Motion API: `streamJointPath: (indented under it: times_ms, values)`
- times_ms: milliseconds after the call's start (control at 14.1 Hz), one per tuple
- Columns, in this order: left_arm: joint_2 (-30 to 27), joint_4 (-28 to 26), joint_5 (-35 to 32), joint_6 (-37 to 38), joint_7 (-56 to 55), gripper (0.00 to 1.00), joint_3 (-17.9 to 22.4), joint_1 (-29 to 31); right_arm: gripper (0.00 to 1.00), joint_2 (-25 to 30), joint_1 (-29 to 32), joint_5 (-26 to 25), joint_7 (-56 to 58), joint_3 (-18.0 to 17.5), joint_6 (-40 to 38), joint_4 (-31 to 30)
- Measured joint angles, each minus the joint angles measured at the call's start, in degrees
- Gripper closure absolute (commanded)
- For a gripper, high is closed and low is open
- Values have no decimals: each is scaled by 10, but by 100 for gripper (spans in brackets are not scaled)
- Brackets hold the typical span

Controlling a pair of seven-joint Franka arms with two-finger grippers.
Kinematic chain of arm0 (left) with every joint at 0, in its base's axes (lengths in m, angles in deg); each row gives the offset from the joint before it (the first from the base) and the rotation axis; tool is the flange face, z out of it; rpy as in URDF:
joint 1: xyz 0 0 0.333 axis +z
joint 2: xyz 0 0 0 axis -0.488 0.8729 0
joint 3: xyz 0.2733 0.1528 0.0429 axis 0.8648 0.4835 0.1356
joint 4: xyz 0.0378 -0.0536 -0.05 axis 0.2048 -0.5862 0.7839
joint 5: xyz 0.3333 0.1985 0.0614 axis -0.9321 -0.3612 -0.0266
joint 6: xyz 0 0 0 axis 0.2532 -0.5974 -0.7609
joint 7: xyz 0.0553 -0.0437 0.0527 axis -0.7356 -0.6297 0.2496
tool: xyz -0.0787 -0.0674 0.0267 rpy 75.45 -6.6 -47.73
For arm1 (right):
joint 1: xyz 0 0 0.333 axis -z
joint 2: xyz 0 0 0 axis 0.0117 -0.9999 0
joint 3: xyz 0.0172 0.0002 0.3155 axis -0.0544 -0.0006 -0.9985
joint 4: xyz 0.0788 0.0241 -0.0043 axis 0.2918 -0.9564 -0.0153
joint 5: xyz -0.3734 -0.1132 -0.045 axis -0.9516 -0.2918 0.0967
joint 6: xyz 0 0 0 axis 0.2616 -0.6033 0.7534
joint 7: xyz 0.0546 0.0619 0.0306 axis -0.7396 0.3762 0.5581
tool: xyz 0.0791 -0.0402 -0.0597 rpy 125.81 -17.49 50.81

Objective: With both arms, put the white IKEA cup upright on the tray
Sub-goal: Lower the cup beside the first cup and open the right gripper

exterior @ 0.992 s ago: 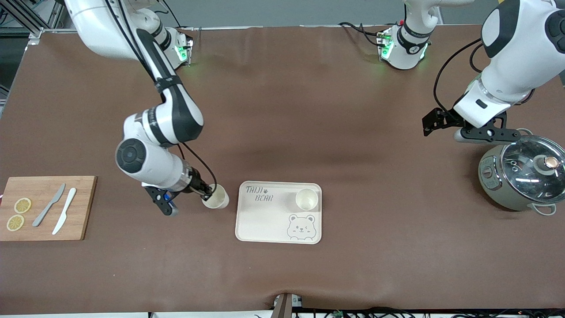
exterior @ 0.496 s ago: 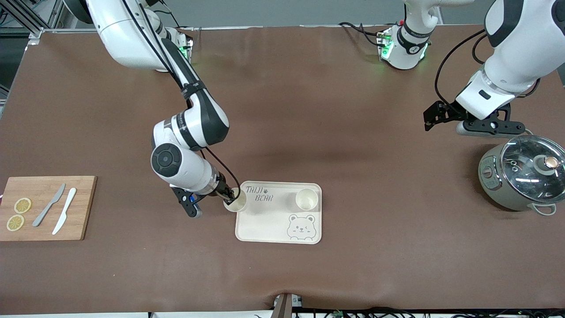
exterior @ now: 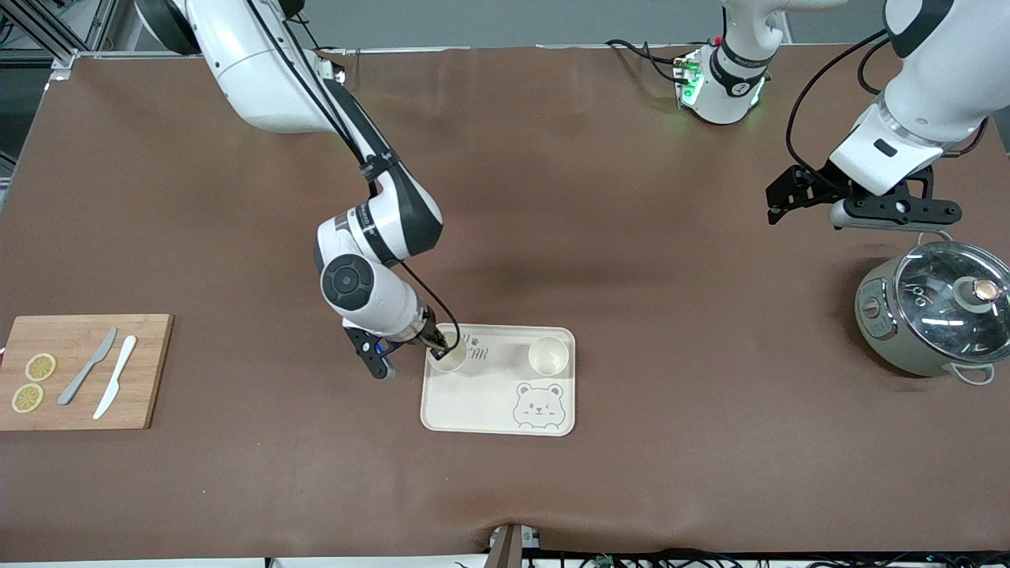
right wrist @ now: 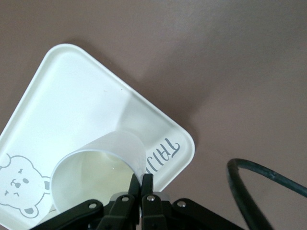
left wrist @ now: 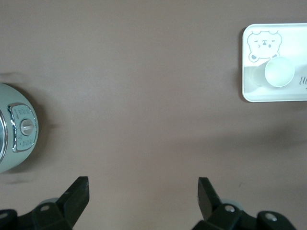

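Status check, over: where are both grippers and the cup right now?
Right gripper shut on cup rim, over tray corner. Left gripper open, empty, above table near cooker. Second cup upright on tray, apart from carried cup.

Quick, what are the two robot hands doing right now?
Right gripper: shut on the rim of a white cup, over the tray.
Left gripper: open, empty, near the pot.

bare tray floor between held cup and standing cup, open table around
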Motion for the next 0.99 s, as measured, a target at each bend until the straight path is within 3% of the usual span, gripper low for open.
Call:
streamJointPath:
  times_ms: [354, 425, 496, 567, 992]
  values:
    - [0, 8, 0, 2, 0, 0, -2, 0, 97, -19, -5, 0, -3, 0, 21, 0]
    - [0, 8, 0, 4, 1, 0, -2, 0, 76, -19, -5, 0, -3, 0, 21, 1]
    - [0, 8, 0, 10, 2, 0, -2, 0, 26, -19, -5, 0, -3, 1, 21, 1]
    - [0, 8, 0, 22, 4, 0, -1, 0, 0, -19, -5, 0, -3, 2, 21, 2]
    - [0, 8, 0, 70, 7, 0, -1, 1, 0, -18, -3, 0, -2, 7, 5, 12]
